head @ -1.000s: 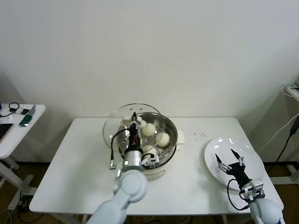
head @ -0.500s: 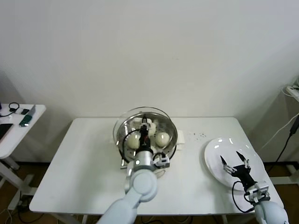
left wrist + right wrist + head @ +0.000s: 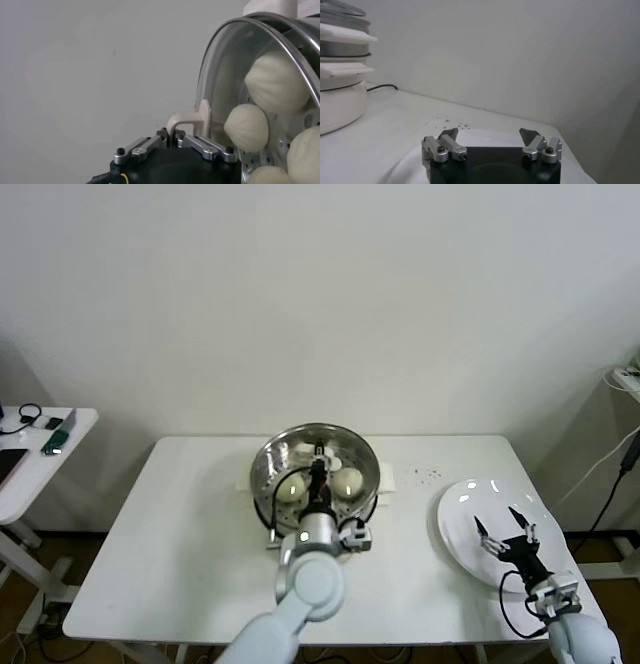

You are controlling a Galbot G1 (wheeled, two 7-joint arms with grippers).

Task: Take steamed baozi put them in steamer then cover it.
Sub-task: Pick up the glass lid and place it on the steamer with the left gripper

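The steel steamer (image 3: 268, 484) stands at the table's middle back, with cream-white baozi (image 3: 347, 481) inside on the perforated tray. My left gripper (image 3: 319, 458) is shut on the cream handle (image 3: 191, 121) of the glass cover (image 3: 300, 439), which lies over the steamer. In the left wrist view several baozi (image 3: 248, 127) show through the glass (image 3: 220, 75). My right gripper (image 3: 506, 527) is open and empty above the white plate (image 3: 460, 509) at the right; it also shows in the right wrist view (image 3: 489, 134).
A white side table (image 3: 25, 459) with small gadgets stands at the far left. Dark crumbs (image 3: 430, 475) lie on the table between steamer and plate. The steamer's white base (image 3: 335, 100) shows in the right wrist view.
My left gripper has carried the cover from the steamer's back left rightwards, so it now lies centred over the pot. My right gripper has drawn back a little over the plate.
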